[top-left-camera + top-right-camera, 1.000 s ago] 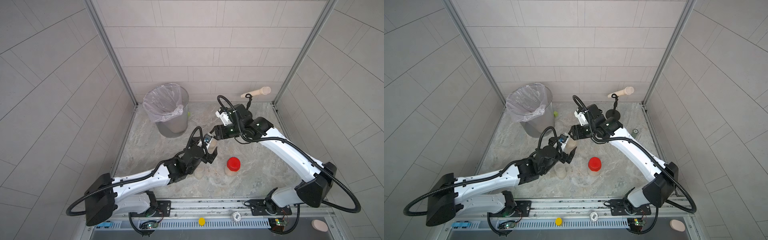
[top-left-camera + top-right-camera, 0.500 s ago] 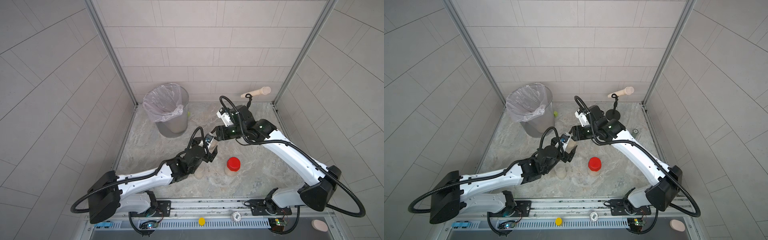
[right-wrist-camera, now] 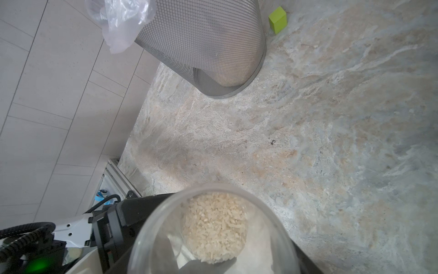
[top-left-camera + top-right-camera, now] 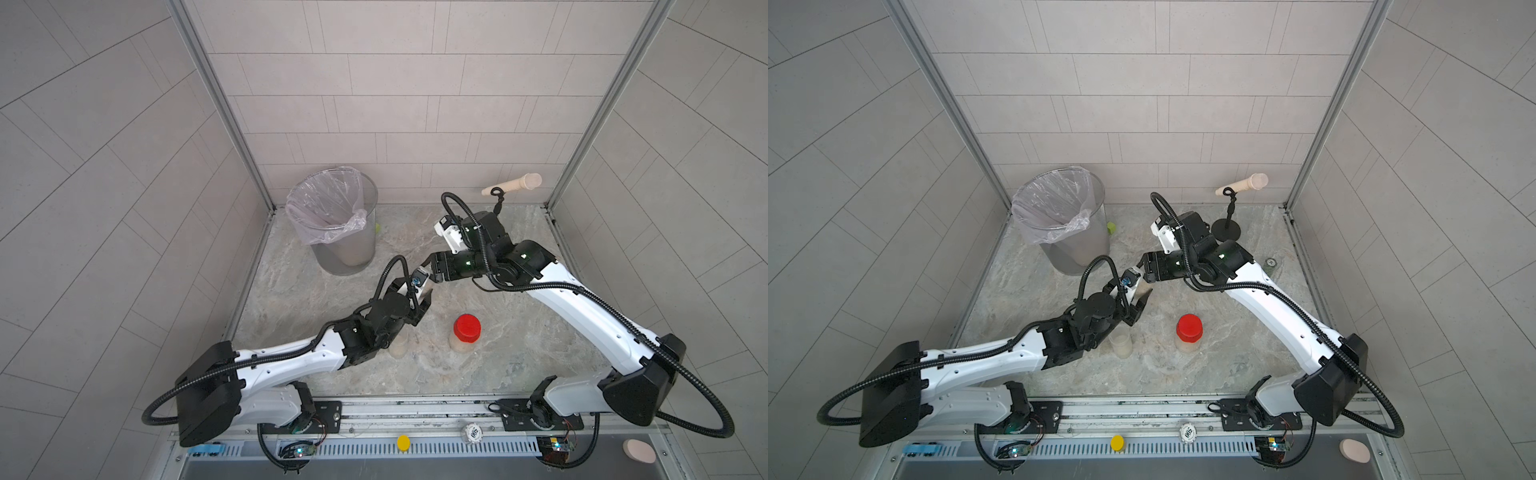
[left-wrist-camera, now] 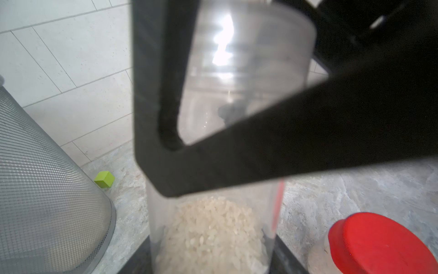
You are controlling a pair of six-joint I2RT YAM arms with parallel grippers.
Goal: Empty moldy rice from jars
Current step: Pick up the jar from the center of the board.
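While the left gripper (image 4: 1139, 303) clamps the clear jar (image 5: 248, 59) of moldy rice (image 5: 211, 232) at mid-frame in both top views, the right gripper (image 4: 1145, 272) straddles its top; whether it grips is unclear.

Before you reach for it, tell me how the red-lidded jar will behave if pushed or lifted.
The red-lidded jar stands upright, a small cylinder on the smooth table, so a high push would probably tip it; once down, its round body would likely roll. Its clear wall may slip in a loose grip. The rice showing inside probably adds steadying weight.
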